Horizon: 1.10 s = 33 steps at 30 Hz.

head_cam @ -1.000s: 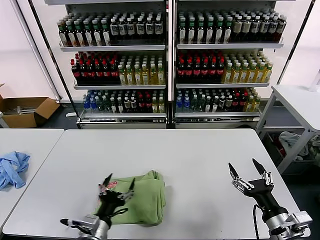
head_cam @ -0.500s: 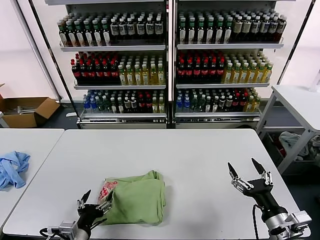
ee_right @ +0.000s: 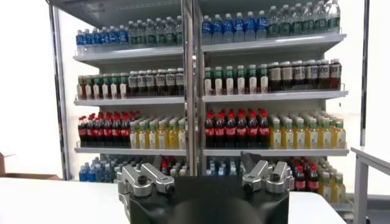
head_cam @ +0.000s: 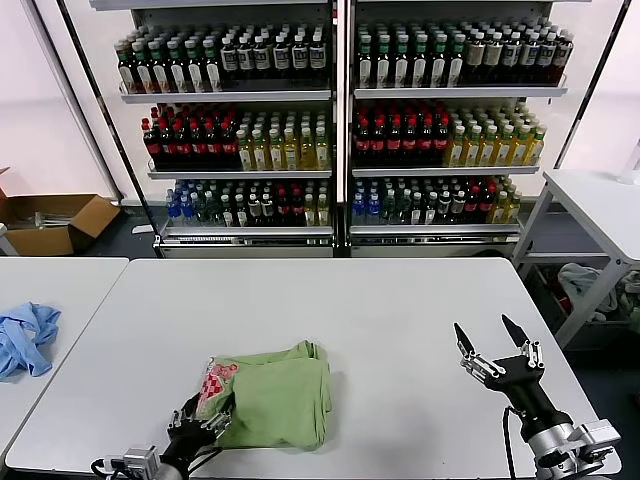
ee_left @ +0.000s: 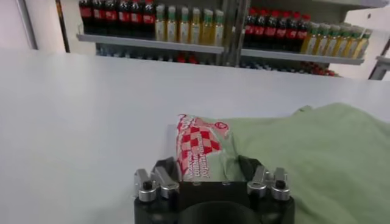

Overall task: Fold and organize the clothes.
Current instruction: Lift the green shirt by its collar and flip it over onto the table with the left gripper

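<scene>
The clothes, a light green polo shirt (head_cam: 278, 397), lie folded on the white table (head_cam: 400, 310) near its front left. A flap with red-and-white checkered print (head_cam: 213, 380) is turned up at the shirt's left end. My left gripper (head_cam: 203, 418) sits low at the table's front edge, open, one finger on each side of that printed edge (ee_left: 198, 146). In the left wrist view the cloth fills the gap of the left gripper (ee_left: 208, 163). My right gripper (head_cam: 483, 328) hovers open and empty above the table's right side, well clear of the shirt; the right wrist view shows its gripper (ee_right: 204, 164) against the shelves.
A light blue garment (head_cam: 25, 338) lies on a separate table at the left. Tall shelves of bottles (head_cam: 340, 120) stand behind the table. A cardboard box (head_cam: 50, 222) sits on the floor at far left, and a white side table (head_cam: 600, 200) at the right.
My left gripper dropped from above the shirt to the table's front edge, then slid in around the printed corner, its fingers narrowing. The right arm barely moved.
</scene>
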Each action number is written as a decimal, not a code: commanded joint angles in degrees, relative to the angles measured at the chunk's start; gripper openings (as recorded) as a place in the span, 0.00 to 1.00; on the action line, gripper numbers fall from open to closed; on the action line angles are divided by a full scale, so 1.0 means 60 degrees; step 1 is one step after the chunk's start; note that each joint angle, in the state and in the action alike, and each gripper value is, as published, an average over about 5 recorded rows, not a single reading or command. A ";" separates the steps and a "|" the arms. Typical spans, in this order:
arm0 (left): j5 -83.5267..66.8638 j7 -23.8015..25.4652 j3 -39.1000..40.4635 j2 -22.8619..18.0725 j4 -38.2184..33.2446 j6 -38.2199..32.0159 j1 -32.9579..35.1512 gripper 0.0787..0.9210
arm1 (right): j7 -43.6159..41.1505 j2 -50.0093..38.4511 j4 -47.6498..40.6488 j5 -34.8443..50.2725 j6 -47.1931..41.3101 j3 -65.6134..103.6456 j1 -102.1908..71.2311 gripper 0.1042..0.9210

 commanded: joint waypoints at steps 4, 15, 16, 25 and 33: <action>0.0360 0.0717 0.0222 0.0135 -0.0049 -0.1097 0.0162 0.55 | 0.0041 0.0034 -0.0063 -0.0002 0.0018 -0.0146 0.0165 0.88; -0.0183 -0.0320 -0.2377 0.1099 -0.0751 -0.1145 0.0135 0.17 | 0.0063 -0.0049 -0.0003 0.0001 0.0016 -0.0171 0.0296 0.88; -0.0296 -0.0343 -0.2951 0.1241 -0.0775 -0.1067 0.0155 0.14 | 0.0065 -0.0049 -0.0004 0.0000 0.0014 -0.0199 0.0332 0.88; -0.0568 0.0904 -0.7881 0.2417 -0.1328 0.0737 0.0542 0.06 | 0.0100 -0.0058 -0.0091 -0.0005 0.0020 -0.0565 0.0679 0.88; 0.3688 0.1042 -0.0709 0.1192 -0.0896 -0.0297 0.0272 0.06 | 0.0116 -0.0040 0.0017 -0.0024 0.0146 -0.0363 0.0361 0.88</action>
